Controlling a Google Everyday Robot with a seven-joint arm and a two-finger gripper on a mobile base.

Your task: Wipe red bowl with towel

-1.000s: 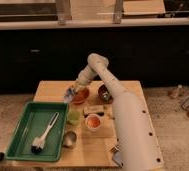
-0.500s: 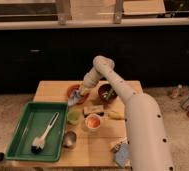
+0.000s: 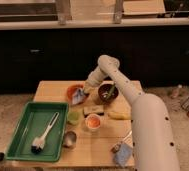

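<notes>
While arm spans counter [image 3: 53, 90]:
Red bowl [image 3: 72, 91]: rear left; towel [image 3: 78, 96] inside.
Hand [image 3: 84, 91]: at bowl's rim, apparently on towel; finger spread cannot be told.
Green tray [image 3: 22, 130]: brush [image 3: 44, 137] inside.
Dark bowl [image 3: 108, 93]: beside arm.

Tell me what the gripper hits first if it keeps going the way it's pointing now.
The gripper points down and toward the left, at the towel lying in the red bowl. It would likely meet the towel first, then the bowl beneath; depth is hard to judge here.
</notes>
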